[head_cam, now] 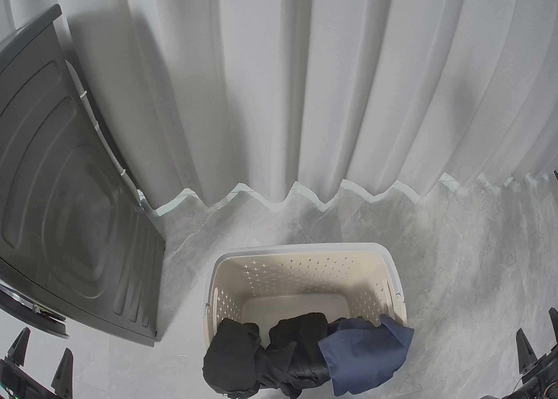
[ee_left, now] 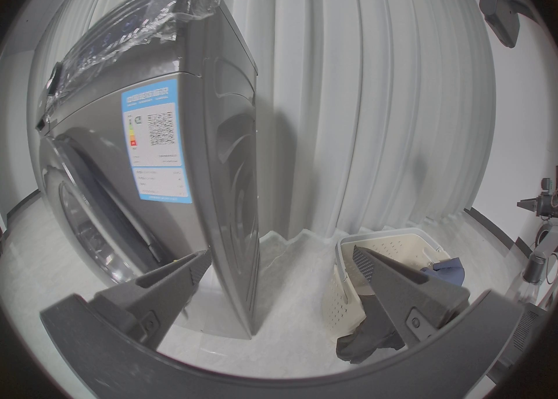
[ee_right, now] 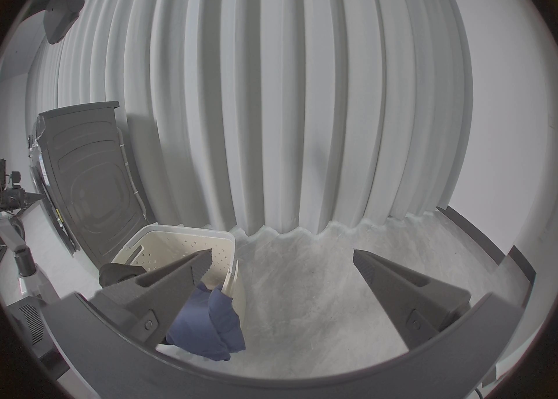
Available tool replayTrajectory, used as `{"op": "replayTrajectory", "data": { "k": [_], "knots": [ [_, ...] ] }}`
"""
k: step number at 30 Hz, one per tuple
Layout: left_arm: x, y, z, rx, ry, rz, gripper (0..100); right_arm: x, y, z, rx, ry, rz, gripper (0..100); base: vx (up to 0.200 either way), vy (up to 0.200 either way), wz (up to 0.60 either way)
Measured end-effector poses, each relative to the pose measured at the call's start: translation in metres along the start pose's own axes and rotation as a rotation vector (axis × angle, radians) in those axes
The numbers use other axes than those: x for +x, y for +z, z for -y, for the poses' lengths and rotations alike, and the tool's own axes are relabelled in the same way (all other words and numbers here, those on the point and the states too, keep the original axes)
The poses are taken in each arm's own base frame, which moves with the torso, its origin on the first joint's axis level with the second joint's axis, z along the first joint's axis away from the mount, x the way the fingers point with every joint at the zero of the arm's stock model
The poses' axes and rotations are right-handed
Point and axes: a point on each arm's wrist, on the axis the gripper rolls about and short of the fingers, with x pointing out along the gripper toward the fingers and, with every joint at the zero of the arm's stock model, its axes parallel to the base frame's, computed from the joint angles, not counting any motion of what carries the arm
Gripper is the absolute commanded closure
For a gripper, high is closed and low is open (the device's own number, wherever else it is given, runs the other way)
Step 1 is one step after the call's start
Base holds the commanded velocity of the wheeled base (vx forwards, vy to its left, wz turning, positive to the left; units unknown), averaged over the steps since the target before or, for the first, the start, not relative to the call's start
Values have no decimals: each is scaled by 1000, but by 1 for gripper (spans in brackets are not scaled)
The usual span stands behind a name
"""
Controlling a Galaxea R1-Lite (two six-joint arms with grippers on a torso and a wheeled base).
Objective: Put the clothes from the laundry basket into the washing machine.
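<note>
A cream laundry basket (head_cam: 302,250) stands on the floor in front of me. Black clothes (head_cam: 261,359) and a blue garment (head_cam: 363,353) hang over its near rim. The basket (ee_left: 381,243) and the black clothes (ee_left: 372,333) also show in the left wrist view, the basket (ee_right: 174,243) and blue garment (ee_right: 206,319) in the right wrist view. The grey washing machine (head_cam: 64,196) stands to the left; its round front door (ee_left: 93,225) stands open. My left gripper (head_cam: 40,359) is low at the left, open and empty. My right gripper (head_cam: 537,342) is low at the right, open and empty.
A white pleated curtain (head_cam: 302,68) hangs behind the basket and reaches the floor. Grey marbled floor (head_cam: 465,255) lies bare to the right of the basket. A narrow strip of floor separates the machine from the basket.
</note>
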Motion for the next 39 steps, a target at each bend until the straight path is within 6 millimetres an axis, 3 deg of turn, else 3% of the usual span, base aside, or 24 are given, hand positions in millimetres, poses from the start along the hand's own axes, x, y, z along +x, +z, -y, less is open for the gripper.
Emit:
{"op": "replayTrajectory", "data": {
  "k": [20, 29, 35, 39],
  "knots": [
    [0, 0, 0, 0, -1, 0, 0, 0, 0, 0, 0, -1, 0, 0, 0, -30, 0],
    [0, 0, 0, 0, -1, 0, 0, 0, 0, 0, 0, -1, 0, 0, 200, 0, 0],
    [0, 0, 0, 0, -1, 0, 0, 0, 0, 0, 0, -1, 0, 0, 0, 0, 0],
    [0, 0, 0, 0, 0, 0, 0, 0, 0, 0, 0, 0, 0, 0, 200, 0, 0]
  ]
}}
